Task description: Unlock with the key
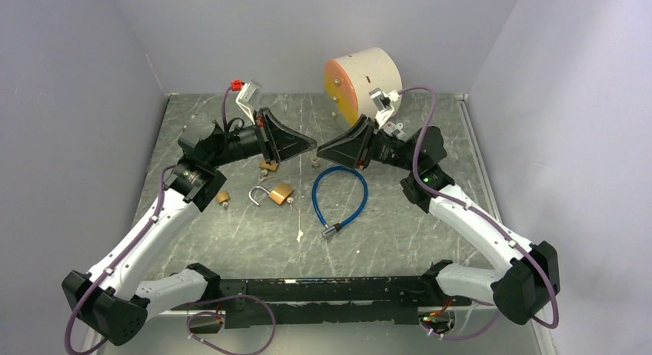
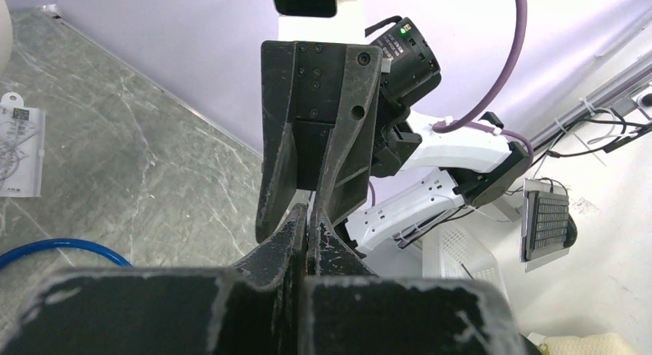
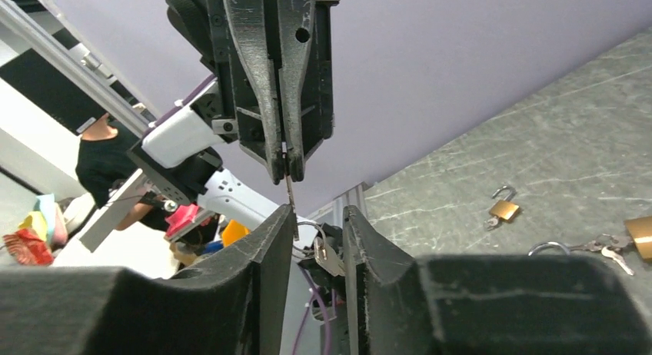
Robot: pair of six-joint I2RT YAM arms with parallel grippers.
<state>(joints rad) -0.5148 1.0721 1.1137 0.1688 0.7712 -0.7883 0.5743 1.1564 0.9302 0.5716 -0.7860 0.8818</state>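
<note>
The left pincer (image 3: 286, 169) is shut tight on a thin key (image 3: 290, 192), and a ring with one more key (image 3: 324, 255) hangs from it. The right pincer (image 3: 319, 217) faces it tip to tip, its jaws apart with the key in the gap. Both are up in the air. Down on the tabletop (image 1: 430, 240) lie an open brass padlock (image 1: 281, 193), a blue cable lock (image 1: 339, 195) just beside it, and a small padlock (image 1: 223, 196). Another padlock (image 1: 268, 165) is partly hidden under the left pincer. A round white drum (image 1: 361, 80) stands at the back.
</note>
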